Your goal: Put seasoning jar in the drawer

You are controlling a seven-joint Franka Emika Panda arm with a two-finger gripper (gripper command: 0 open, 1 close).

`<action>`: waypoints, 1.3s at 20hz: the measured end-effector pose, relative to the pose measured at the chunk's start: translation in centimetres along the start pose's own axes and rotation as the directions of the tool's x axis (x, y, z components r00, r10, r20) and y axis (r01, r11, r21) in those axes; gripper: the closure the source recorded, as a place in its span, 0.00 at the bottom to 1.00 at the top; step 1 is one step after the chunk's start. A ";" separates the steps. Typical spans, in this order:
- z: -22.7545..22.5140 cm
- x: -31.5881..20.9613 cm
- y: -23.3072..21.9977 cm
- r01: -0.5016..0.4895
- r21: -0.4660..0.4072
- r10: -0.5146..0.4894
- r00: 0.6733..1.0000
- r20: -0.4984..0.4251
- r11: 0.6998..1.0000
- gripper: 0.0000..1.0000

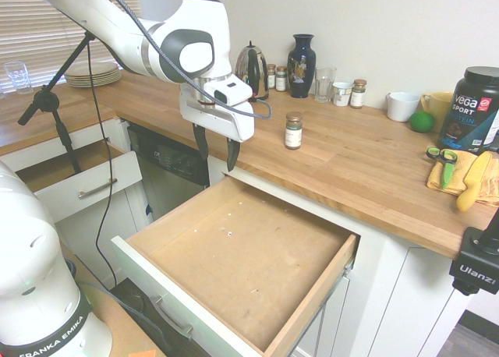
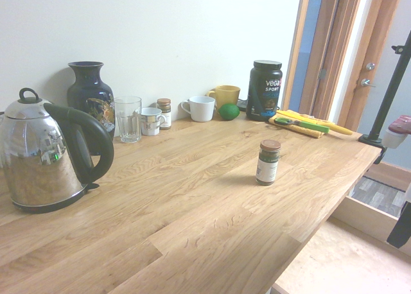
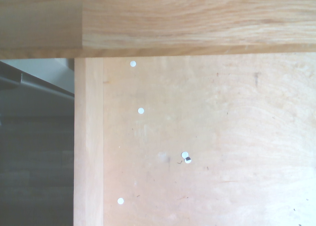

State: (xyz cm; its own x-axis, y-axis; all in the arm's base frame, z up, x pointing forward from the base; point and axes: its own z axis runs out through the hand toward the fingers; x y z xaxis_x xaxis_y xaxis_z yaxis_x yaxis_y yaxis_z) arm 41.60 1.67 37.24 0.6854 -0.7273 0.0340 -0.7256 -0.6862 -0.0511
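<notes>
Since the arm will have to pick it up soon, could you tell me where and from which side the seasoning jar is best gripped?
Probably from above, fingers closing on the glass body just under the lid. The seasoning jar stands upright and alone on the countertop, clear on every side. The gripper hangs open, pointing down, over the open drawer.

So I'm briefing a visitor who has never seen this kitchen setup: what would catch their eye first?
Probably the large drawer, pulled wide open below the counter with its bare wooden bottom showing. Next, the white arm's gripper hanging over the drawer's back edge, fingers apart and holding nothing. Then the seasoning jar, standing alone and upright on the wooden countertop.
</notes>
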 end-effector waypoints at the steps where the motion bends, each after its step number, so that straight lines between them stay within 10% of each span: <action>1: 0.0 0.0 0.0 0.000 0.000 0.000 1.000 0.000 1.000 0.00; 26: 1.0 16.7 -12.0 -0.048 -0.021 0.047 0.996 -0.071 0.999 0.00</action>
State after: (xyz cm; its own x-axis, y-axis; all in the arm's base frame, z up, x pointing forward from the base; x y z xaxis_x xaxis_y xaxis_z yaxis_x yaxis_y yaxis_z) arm 61.80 -2.18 37.41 0.6447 -0.7576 0.1020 -0.7591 -0.6502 -0.0313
